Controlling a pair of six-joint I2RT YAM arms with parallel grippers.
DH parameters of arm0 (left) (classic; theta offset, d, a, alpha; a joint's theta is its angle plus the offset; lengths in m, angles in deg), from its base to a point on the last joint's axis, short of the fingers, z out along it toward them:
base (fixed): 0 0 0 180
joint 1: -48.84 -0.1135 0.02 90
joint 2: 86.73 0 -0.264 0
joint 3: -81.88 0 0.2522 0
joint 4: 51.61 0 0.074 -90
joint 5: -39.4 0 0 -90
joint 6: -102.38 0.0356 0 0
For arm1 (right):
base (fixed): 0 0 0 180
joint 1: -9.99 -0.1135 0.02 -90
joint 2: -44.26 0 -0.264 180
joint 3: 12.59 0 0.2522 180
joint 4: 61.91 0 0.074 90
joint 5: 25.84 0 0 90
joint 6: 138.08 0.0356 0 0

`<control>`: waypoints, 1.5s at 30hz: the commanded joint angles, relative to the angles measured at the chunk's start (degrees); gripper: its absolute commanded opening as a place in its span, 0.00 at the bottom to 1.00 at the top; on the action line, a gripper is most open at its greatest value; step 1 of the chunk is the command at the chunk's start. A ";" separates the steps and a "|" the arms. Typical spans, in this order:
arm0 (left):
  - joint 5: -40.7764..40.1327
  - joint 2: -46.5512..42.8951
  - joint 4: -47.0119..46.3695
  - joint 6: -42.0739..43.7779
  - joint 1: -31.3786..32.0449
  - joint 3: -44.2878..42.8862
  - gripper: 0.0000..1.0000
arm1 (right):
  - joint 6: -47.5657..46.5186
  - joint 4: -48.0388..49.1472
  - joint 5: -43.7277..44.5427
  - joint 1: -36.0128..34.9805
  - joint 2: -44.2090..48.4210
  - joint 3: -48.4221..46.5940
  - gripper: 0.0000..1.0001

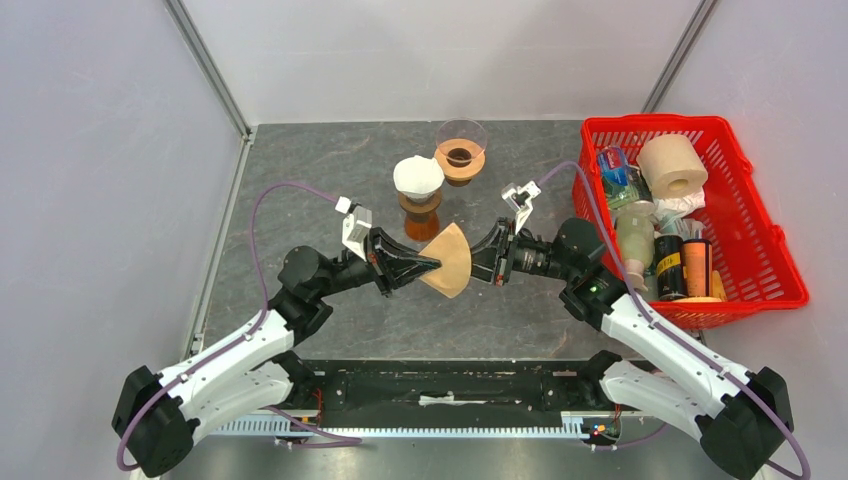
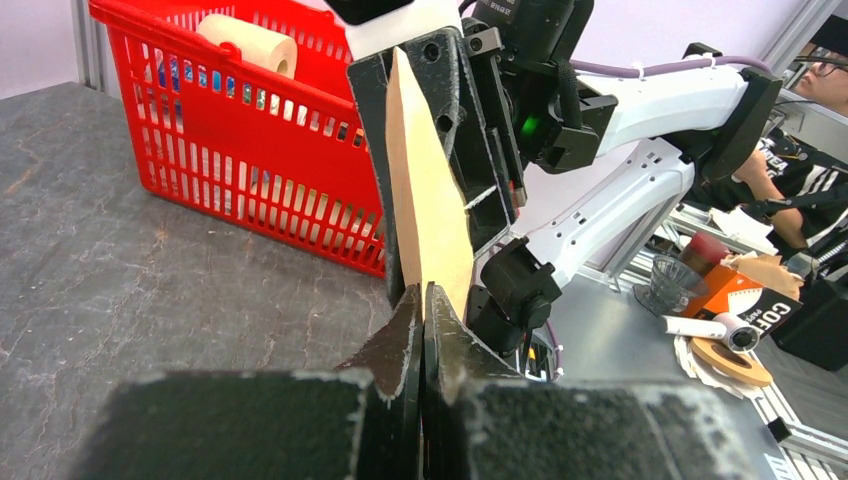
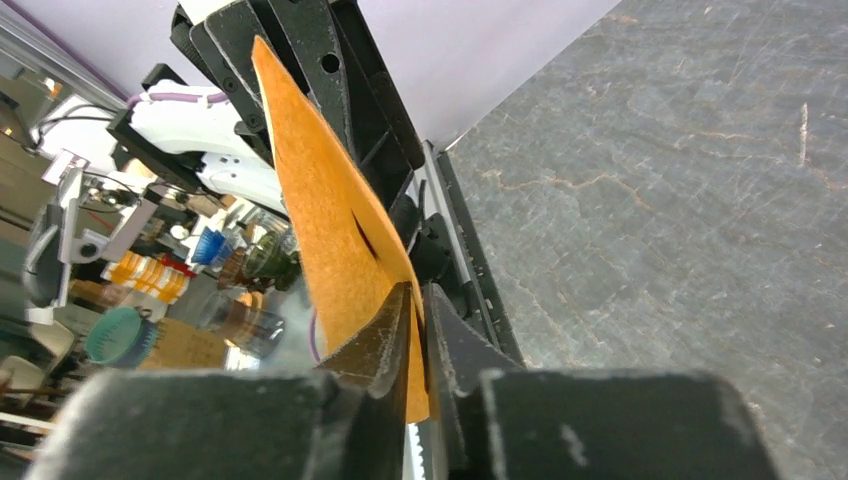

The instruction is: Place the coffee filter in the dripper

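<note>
Centre frame: left gripper (image 1: 432,266) clamped tight on the brown coffee filter (image 1: 452,255), held clear of the table. The right gripper (image 1: 476,263) pinches the opposite edge, jaws nearly together. An empty dripper (image 1: 461,150) stands upper centre; red basket (image 1: 650,121) right.

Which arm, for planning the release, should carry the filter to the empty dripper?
Probably right: the right claw grips the filter by its wide rim, nearer the empty dripper; the left claw holds its tip.
</note>
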 commanded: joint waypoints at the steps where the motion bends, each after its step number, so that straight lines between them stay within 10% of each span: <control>1: -0.13 0.03 -2.86 -1.46 0.16 0.20 0.02 | -0.60 1.03 -0.63 0.18 0.47 -0.38 0.01; 14: -5.30 -0.58 4.38 -0.09 0.16 -1.33 0.38 | -8.74 -15.14 7.70 0.23 2.20 -5.18 0.00; 19: -12.99 -1.65 13.69 2.36 0.16 -3.42 0.82 | -14.81 -36.52 27.66 0.23 1.64 -11.39 0.00; 24: -18.64 -2.81 19.96 2.94 0.15 -4.86 0.85 | -16.73 -50.82 46.62 0.17 -1.60 -16.92 0.00; 45: -0.43 22.55 -3.56 -15.57 3.12 -11.91 0.89 | -15.82 -36.03 23.33 0.18 -3.65 -14.52 0.00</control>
